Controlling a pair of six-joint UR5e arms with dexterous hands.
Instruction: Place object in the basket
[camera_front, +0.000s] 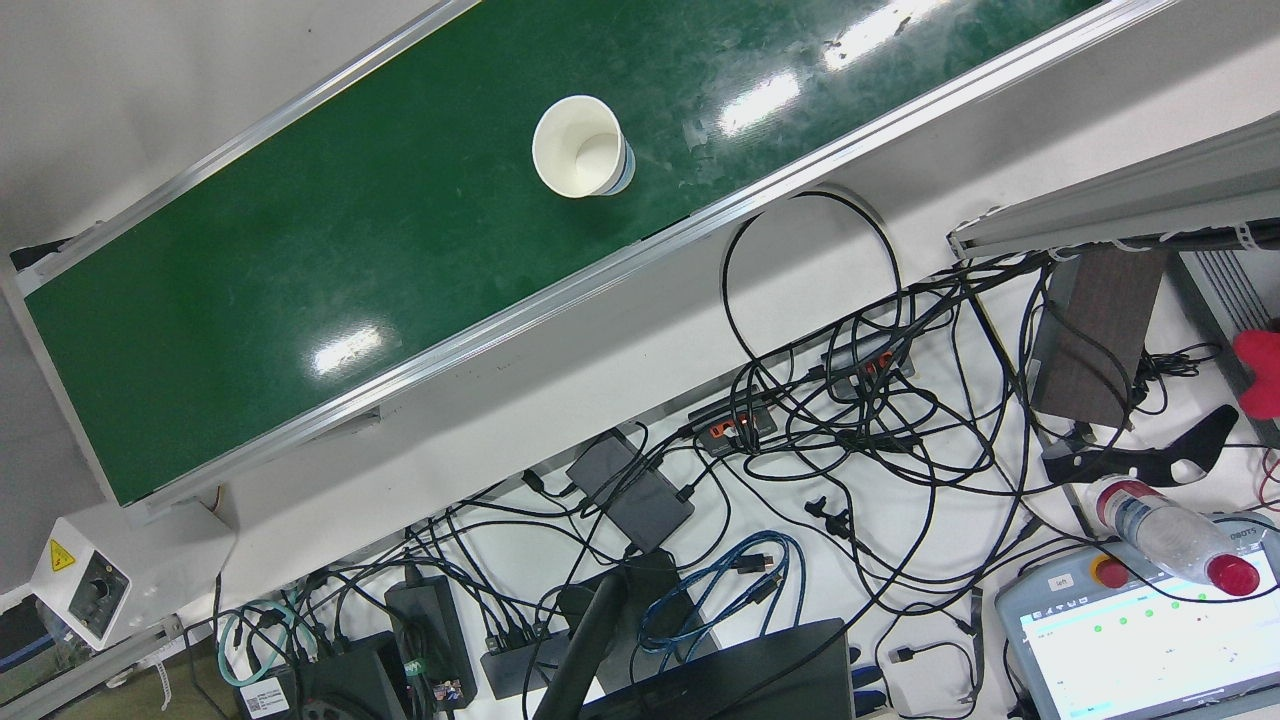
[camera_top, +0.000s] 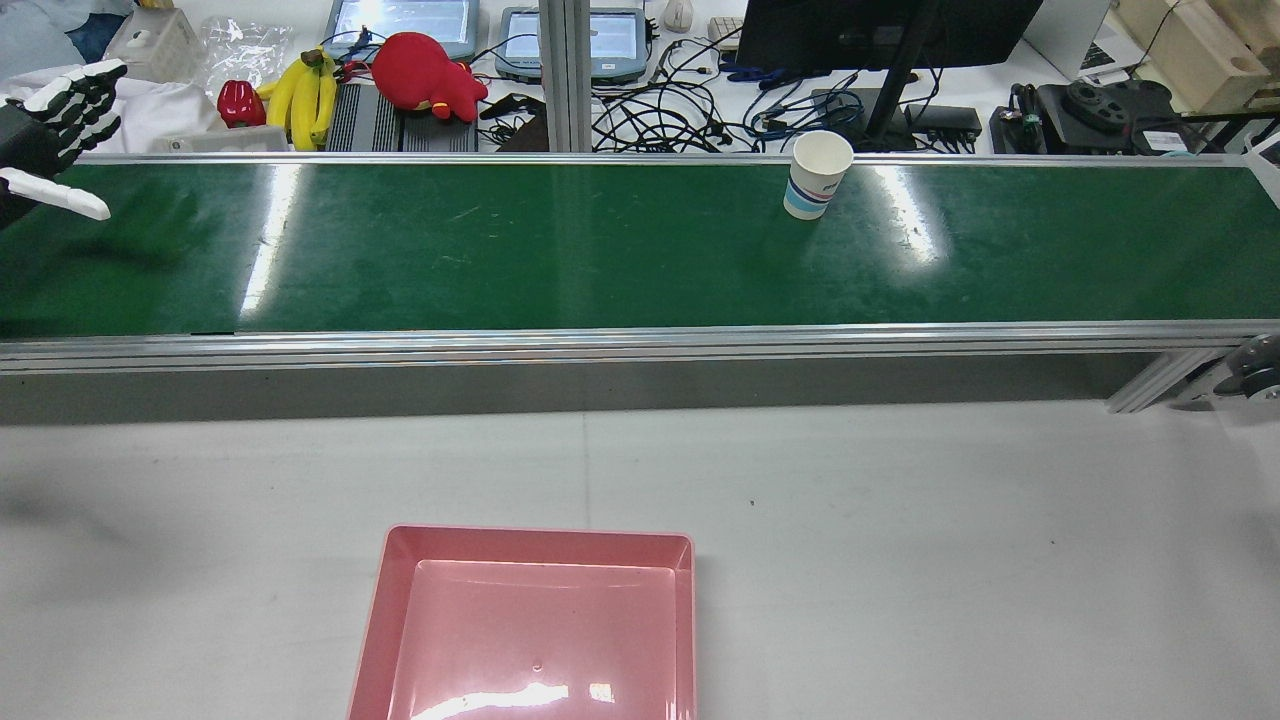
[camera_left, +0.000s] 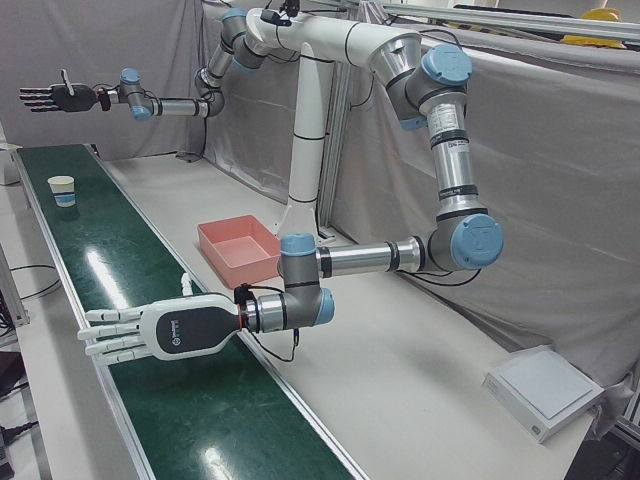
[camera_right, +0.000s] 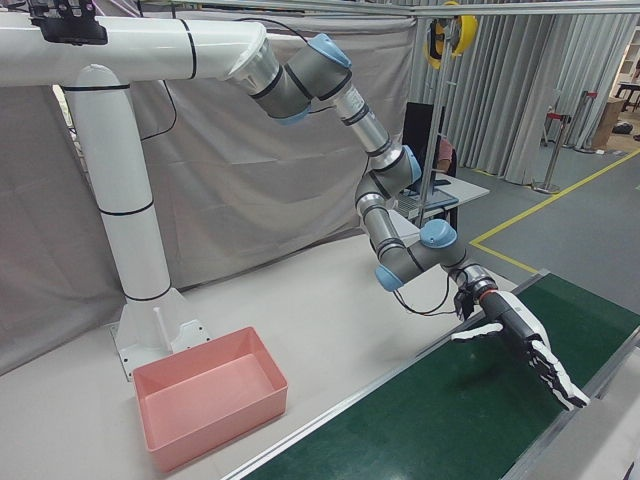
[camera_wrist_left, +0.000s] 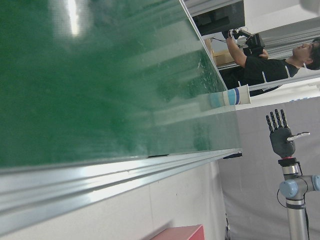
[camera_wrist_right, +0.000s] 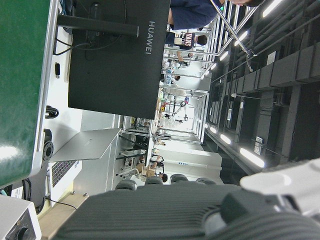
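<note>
A white paper cup (camera_top: 818, 175) with blue bands stands upright on the green conveyor belt (camera_top: 500, 250), right of its middle; the front view shows the cup (camera_front: 580, 150) empty. The pink basket (camera_top: 540, 630) sits empty on the white table on my side of the belt. My left hand (camera_top: 55, 130) hovers open over the belt's left end, fingers spread, far from the cup; the left-front view shows this left hand (camera_left: 160, 330) flat above the belt. My right hand (camera_left: 50, 97) is raised high beyond the cup (camera_left: 62, 190), open and holding nothing.
Behind the belt lie bananas (camera_top: 300, 95), a red plush toy (camera_top: 425, 75), a monitor (camera_top: 880, 30) and tangled cables (camera_front: 850, 430). A person (camera_wrist_left: 265, 65) works past the belt's far end. Bare white tabletop (camera_top: 900, 520) lies between belt and basket.
</note>
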